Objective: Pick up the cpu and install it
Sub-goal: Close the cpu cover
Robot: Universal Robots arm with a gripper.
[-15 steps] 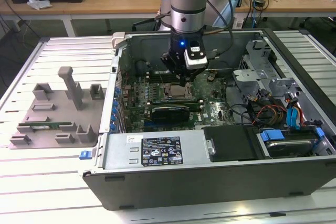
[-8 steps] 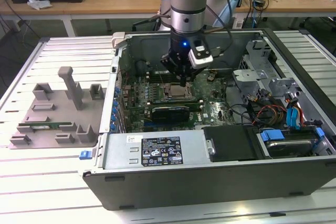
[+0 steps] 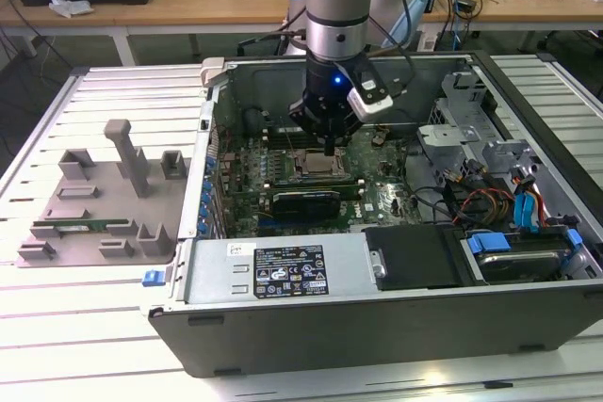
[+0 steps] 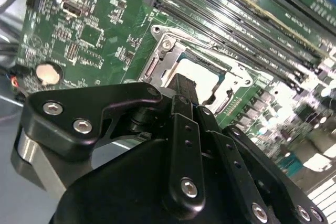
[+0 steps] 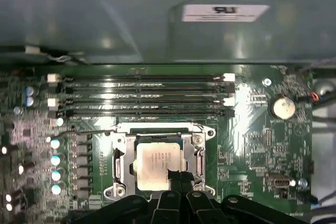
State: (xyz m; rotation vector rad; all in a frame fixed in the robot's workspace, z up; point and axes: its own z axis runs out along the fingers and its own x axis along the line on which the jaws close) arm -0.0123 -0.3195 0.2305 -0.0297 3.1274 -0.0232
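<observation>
Gripper point(image 5: 179, 177): black, fingers closed together (tips above one edge of the cpu point(image 5: 153, 165)); cpu silvery, lying in socket frame point(image 5: 119, 162) on green motherboard point(image 5: 252, 145).

The cpu point(image 5: 152, 163) lies in its socket point(image 5: 119, 160), memory slots point(image 5: 142, 95) just beside.

Upright arm point(image 3: 336, 7), downward hand point(image 3: 328, 145), fingers point(image 4: 184, 94) together.

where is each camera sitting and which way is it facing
Exterior view: off the arm, looking down into the open computer case; shows the arm and gripper.
First wrist view: on the wrist, facing the cpu in its socket; the gripper's end shows.
Second wrist view: on the wrist, looking past the gripper at the motherboard.
Both wrist views share cpu and gripper.
</observation>
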